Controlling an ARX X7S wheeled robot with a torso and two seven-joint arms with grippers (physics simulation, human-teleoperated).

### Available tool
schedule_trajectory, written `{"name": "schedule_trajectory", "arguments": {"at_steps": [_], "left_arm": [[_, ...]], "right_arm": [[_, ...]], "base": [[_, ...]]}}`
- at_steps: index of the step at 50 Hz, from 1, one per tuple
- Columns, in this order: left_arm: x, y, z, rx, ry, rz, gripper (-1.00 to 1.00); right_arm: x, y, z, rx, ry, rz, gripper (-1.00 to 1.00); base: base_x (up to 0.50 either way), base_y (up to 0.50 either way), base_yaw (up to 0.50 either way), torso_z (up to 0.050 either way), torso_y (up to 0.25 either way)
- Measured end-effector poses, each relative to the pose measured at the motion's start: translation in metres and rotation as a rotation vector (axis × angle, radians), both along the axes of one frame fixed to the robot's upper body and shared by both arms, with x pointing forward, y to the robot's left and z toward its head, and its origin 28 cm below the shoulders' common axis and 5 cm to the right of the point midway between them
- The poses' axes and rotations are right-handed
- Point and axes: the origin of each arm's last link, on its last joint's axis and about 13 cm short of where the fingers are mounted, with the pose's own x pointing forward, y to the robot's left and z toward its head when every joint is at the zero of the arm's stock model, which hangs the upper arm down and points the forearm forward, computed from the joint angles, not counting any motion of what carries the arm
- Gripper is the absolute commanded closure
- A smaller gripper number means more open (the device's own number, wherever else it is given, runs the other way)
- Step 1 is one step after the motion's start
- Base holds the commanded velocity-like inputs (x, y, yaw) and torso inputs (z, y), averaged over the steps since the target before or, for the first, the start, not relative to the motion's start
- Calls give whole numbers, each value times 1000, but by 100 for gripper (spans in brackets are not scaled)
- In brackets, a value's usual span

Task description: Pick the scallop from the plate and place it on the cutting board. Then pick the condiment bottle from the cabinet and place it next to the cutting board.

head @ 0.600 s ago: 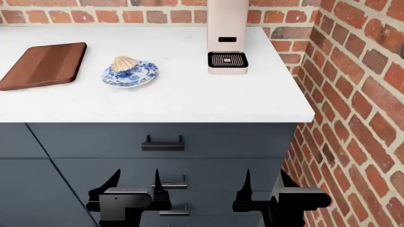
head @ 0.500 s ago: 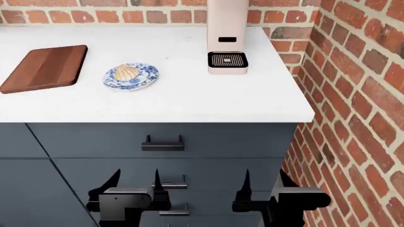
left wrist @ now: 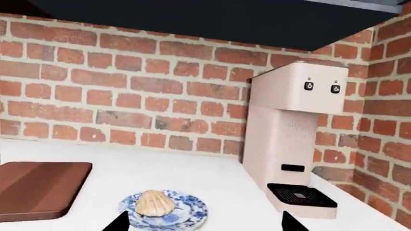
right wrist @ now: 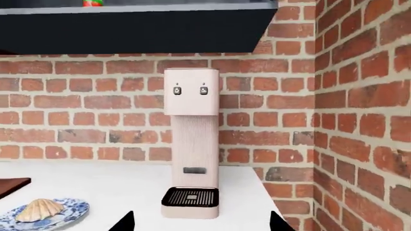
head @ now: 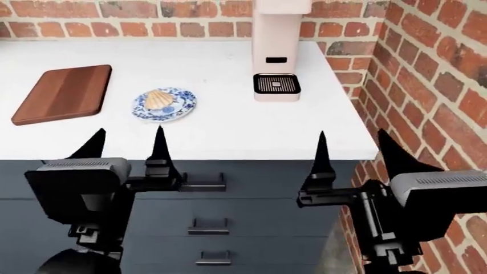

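Note:
The tan ribbed scallop (head: 158, 99) lies on the blue-and-white plate (head: 182, 108), right of the reddish-brown cutting board (head: 65, 93) on the white counter. My left gripper (head: 129, 131) hangs open and holds nothing at the counter's front edge, a little nearer than the plate. My right gripper (head: 352, 135) is open too, by the counter's front right corner. In the left wrist view the scallop (left wrist: 154, 202), plate (left wrist: 191, 212) and board (left wrist: 35, 187) lie ahead of the left gripper (left wrist: 204, 222). In the right wrist view, a red-and-green sliver of the condiment bottle (right wrist: 93, 3) shows above the dark cabinet (right wrist: 128, 29).
A pink coffee machine (head: 275, 51) stands at the counter's back right against the brick wall. A brick side wall (head: 441, 85) closes the right side. Dark drawers with handles (head: 204, 184) run under the counter. The right wrist view also shows the plate (right wrist: 72, 210) and scallop (right wrist: 40, 210).
Both grippers have risen from in front of the drawers to the counter's edge, and the head view has shifted with them. The scallop, first tipped up on the plate, now lies flat.

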Motion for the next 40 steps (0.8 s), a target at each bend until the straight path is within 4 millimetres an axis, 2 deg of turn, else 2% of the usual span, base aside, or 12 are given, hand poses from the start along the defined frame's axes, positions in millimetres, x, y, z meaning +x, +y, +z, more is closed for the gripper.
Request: {"name": "schedule_trajectory", "arguments": {"at_steps": [6,13,32,40], "left_arm": [[-11,1,22,40,-38,-21,-100],[-19,1,34,86,-65,-18,-100],[-28,-1,45,133,-113,6,-100],[-30,-2,45,134,-89,-25,-100]], "right_arm": [[-12,1,18,-5,-69,18,-100],[-22,5,26,-24,-89,46,-100],[-31,10,30,-71,-86,67,-100],[-33,11,30,-77,-92,78,-100]], "base": [[225,500,0,0,0],[304,468,0,0,0],[377,408,0,0,0],[499,72,0,0,0]]}}
